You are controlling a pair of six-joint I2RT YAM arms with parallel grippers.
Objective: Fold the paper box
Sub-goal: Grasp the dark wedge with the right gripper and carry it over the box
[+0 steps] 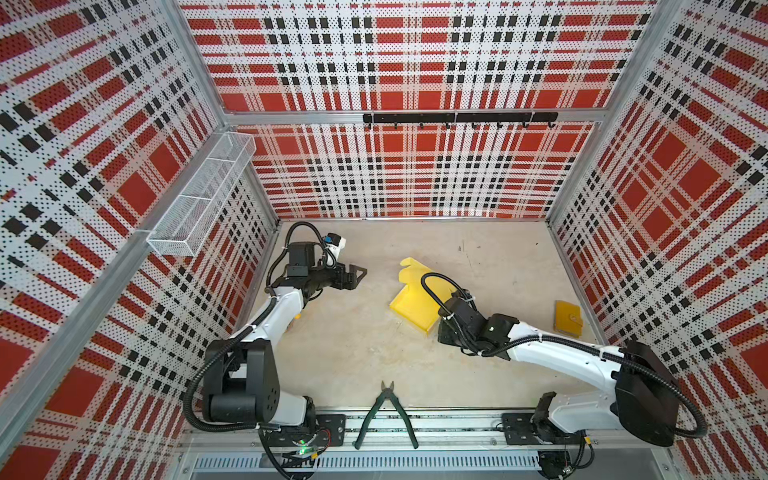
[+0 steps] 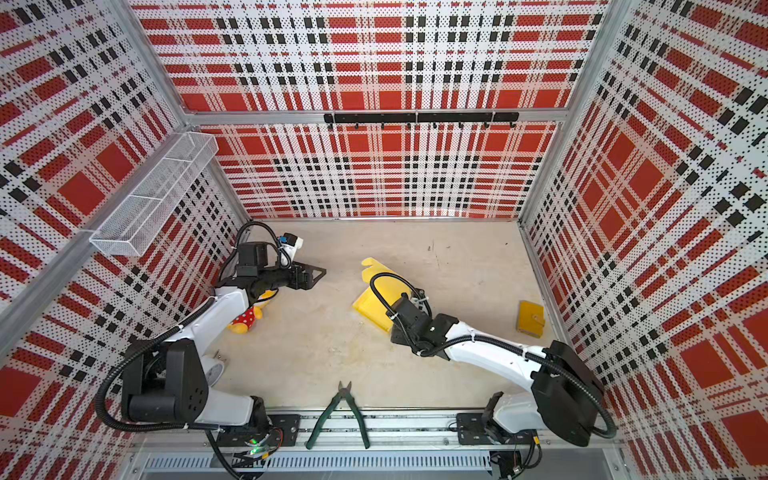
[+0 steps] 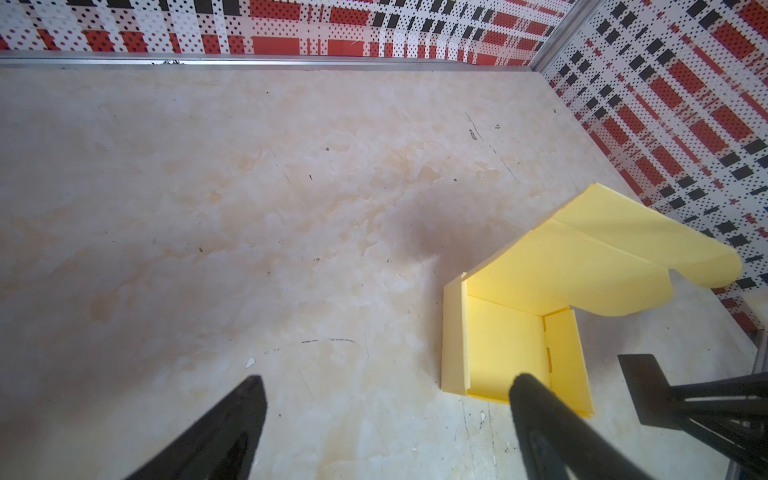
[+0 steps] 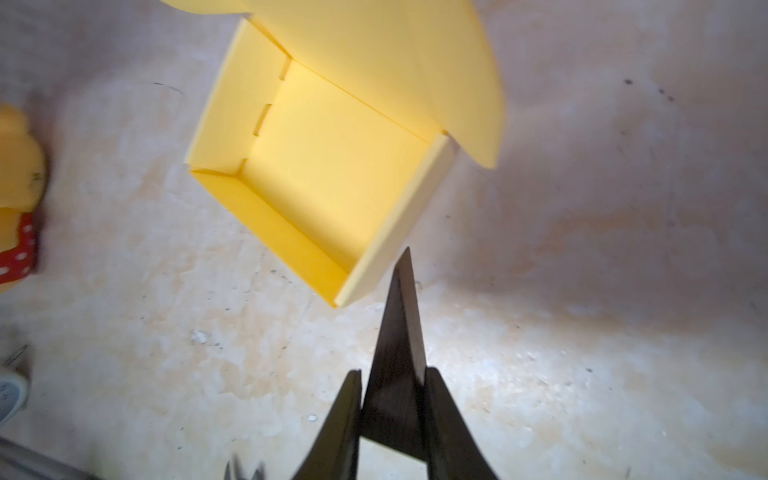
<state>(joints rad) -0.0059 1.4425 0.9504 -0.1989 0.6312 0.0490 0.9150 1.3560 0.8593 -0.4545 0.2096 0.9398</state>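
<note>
Two pincers over one stained beige table (image 1: pixel 353 365), inside plaid-patterned walls. Mid-table, a little toward the right: the paper box (image 1: pixel 409 309), pale yellow, part-folded. Shallow tray with front and side walls raised, lid flap with rounded tabs standing up at the back. Left pincer (image 1: pixel 355 275): spread wide, empty, held above the table to the left of the box and well apart from it, pointing toward it. Right pincer (image 4: pixel 405 286): jaws close together, nothing of the box between them, tip just beside the outer face of the tray's side wall near the front corner — touching or not, cannot tell. In both top views, mostly hidden under its own wrist and cable at the near right corner of the box. Elsewhere: green-handled pliers (image 1: pixel 384 415) lying across the front edge of the table; a plush toy (image 2: pixel 249 318), yellow with a red dotted body, half hidden beneath the left arm; a small flat yellow-orange case (image 1: pixel 568 318) near the right wall, well apart from the box; a wire basket (image 1: pixel 203 191) fixed to the left wall; a black hook rail (image 1: pixel 459 117) on the back wall.
</note>
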